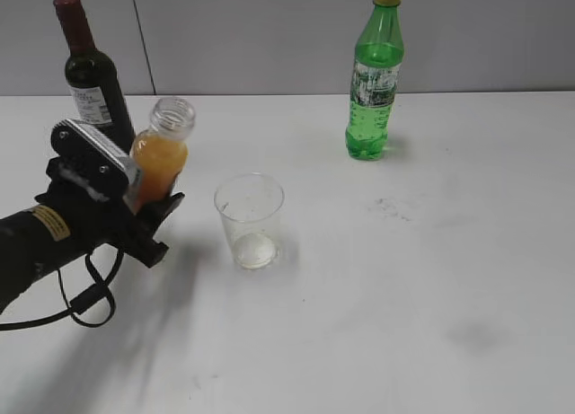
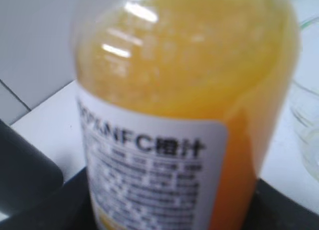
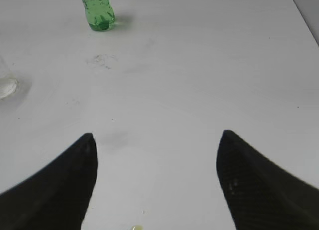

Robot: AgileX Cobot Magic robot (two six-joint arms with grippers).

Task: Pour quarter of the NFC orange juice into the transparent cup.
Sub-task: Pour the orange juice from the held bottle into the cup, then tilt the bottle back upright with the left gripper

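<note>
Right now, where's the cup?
Exterior view: the cup stands centre-left on the table, right of the juice bottle held in the left gripper.

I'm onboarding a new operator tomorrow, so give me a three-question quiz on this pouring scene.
1. True or false: the NFC orange juice has its cap on.
2. Which gripper holds the juice bottle: A) the left gripper, B) the right gripper, C) neither?
3. Fill in: the transparent cup stands on the table and holds ____ juice so far.

Key
1. False: the threaded neck is open, with no cap on it.
2. A. The right gripper hangs open over bare table, nearer the green bottle; the wine bottle stands behind the left arm.
3. No: the cup looks empty and clear.
</note>
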